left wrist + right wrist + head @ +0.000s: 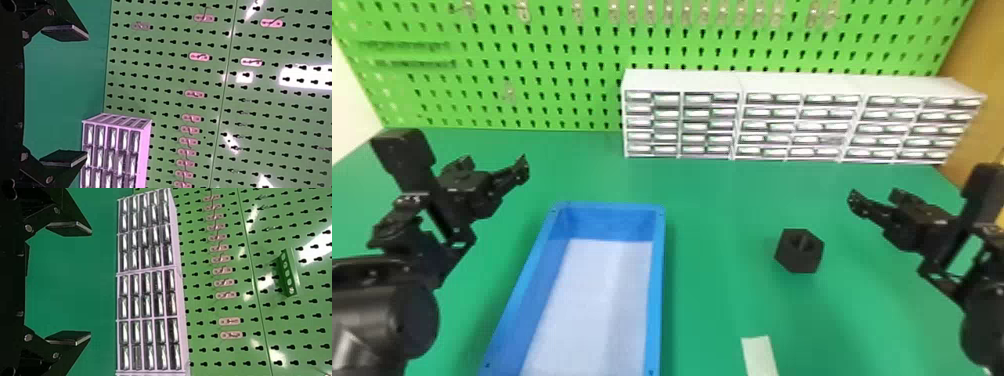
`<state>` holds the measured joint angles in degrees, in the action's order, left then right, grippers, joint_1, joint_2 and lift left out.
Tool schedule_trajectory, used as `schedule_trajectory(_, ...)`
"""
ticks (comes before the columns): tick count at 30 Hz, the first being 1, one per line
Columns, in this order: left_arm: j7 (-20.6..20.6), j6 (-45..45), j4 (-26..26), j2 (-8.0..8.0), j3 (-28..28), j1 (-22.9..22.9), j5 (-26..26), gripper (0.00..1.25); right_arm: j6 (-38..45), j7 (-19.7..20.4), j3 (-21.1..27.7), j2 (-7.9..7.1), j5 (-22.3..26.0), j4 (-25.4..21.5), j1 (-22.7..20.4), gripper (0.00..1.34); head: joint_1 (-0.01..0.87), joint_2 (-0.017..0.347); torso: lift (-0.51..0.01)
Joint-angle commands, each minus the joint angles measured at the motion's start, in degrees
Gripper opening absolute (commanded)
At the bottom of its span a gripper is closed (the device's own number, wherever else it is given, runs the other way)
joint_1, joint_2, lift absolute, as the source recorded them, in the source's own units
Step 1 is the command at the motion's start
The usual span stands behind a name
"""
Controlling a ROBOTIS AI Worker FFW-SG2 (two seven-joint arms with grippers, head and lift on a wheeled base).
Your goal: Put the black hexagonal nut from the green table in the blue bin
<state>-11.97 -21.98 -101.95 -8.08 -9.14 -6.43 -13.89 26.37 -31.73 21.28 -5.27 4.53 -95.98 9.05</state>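
Head: the black hexagonal nut (pixel 799 254) sits between the blue bin (pixel 656 280) and the green table's (pixel 722 200) right edge; I'd pinch opposite flats squarely. Left wrist: my left gripper (pixel 87 96) gapes wide, empty. Right wrist: my right gripper (pixel 91 283) too.

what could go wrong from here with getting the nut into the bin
The black nut sits to the right of the blue bin, so a loose grip might drop it on the green table before it gets over the rim. Its sides are angled, so the open right gripper could close across corners and twist or slip. The bin's raised wall might also catch the nut if it is carried too low.
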Motion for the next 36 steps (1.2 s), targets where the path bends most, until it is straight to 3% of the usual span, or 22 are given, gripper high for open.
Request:
schedule_trajectory(1,-0.07,0.0,0.0,0.0,0.0,0.02,0.0,1.03,0.0,0.0,-0.01,0.0,0.04,0.0,0.01,0.99,0.666,0.032,-0.1)
schedule_trajectory(25,-0.07,0.0,-0.18,0.0,-0.09,0.02,-0.18,1.03,1.23,0.0,0.61,-0.35,0.31,-0.53,0.36,0.99,0.666,0.032,-0.1)
schedule_trajectory(36,0.02,0.0,-0.35,0.0,-0.35,0.11,-0.18,1.03,7.82,1.49,1.84,-3.16,-0.48,-3.25,1.94,0.99,0.666,0.032,-0.1)
